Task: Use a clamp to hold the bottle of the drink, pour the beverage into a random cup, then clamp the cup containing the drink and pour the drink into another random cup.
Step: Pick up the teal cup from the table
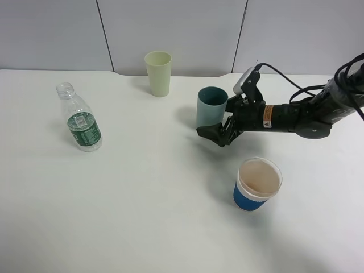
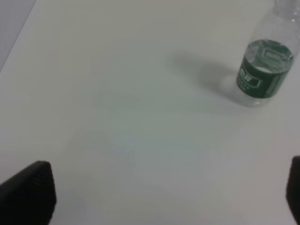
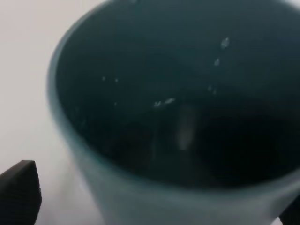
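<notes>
The right hand is reaching in from the right side of the white counter and straddling the base of the teal cup, which is standing upright near the middle. Its jaws are spread. In the right wrist view a strip of counter is showing between one finger and the cup's side, so the hand is bracketing the cup rather than squeezing it. Droplets are clinging to the cup's dark inside; whether drink is lying at the bottom cannot be told.

The bottle, clear with a green label, is standing upright well apart on the left of the counter. The left hand is hovering over bare counter short of the bottle, its fingers wide apart and holding nothing.

A pale green cup is standing toward the back, and a blue cup with a white rim is sitting nearer the front edge than the right hand, apart from it.
</notes>
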Controlling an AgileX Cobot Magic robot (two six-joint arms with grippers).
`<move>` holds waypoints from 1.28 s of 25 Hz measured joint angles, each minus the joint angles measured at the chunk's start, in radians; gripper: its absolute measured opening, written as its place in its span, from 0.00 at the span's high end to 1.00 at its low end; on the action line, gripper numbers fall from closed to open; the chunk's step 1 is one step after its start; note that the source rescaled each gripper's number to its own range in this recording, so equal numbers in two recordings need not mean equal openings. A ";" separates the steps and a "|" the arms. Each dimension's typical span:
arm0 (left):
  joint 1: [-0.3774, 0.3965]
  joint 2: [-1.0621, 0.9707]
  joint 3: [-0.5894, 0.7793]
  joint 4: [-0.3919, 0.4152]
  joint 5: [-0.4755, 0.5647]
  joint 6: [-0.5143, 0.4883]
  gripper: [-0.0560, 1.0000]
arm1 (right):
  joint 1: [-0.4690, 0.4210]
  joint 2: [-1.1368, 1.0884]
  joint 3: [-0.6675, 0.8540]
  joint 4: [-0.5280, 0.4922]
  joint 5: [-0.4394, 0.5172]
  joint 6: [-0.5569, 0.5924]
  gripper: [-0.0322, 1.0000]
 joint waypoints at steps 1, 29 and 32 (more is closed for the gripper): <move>0.000 0.000 0.000 0.000 0.000 0.000 0.00 | 0.000 0.000 -0.010 0.000 -0.002 0.000 0.00; 0.000 0.000 0.000 0.000 0.000 0.000 0.00 | 0.000 0.001 -0.042 -0.077 -0.043 -0.052 0.00; 0.000 0.000 0.000 0.000 0.000 0.000 0.00 | 0.000 0.001 -0.042 -0.077 -0.043 -0.052 0.00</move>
